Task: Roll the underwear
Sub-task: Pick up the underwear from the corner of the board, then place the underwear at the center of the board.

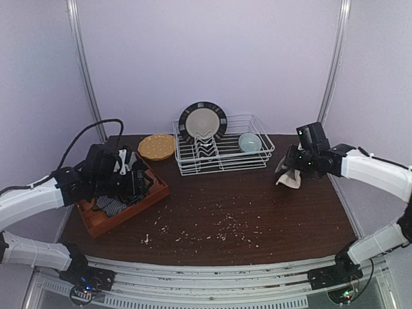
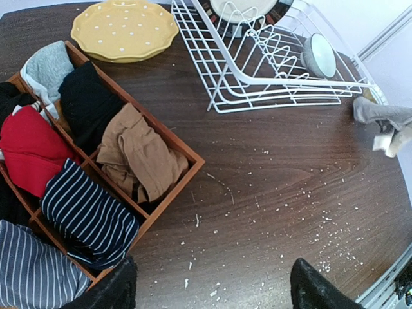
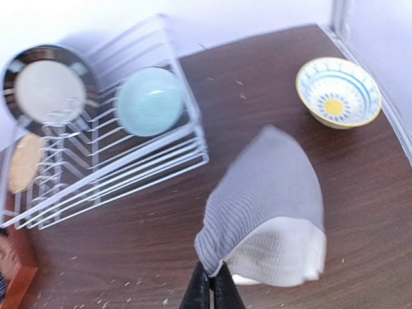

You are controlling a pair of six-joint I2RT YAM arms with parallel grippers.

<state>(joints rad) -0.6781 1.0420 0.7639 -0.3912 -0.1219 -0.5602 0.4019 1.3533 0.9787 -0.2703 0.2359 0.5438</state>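
Note:
A wooden tray [image 2: 170, 138] at the table's left holds several folded underwear: red [image 2: 29, 145], black [image 2: 87, 103], orange-brown [image 2: 138, 154] and dark with white stripes [image 2: 87, 215]. My left gripper [image 2: 212, 291] hangs open beside the tray's near corner, with only bare table between its fingers. At the far right my right gripper [image 3: 212, 286] is shut on the edge of a grey and off-white underwear [image 3: 270, 193], which hangs lifted off the table [image 1: 291, 176]. The same cloth shows at the right edge of the left wrist view.
A white wire dish rack [image 1: 222, 154] at the back holds a dark-rimmed plate [image 1: 202, 122] and a teal bowl [image 1: 250, 141]. A yellow plate [image 1: 156, 147] lies beside the tray. A blue-and-yellow bowl [image 3: 338, 91] sits far right. Crumbs [image 1: 225, 228] dot the dark tabletop.

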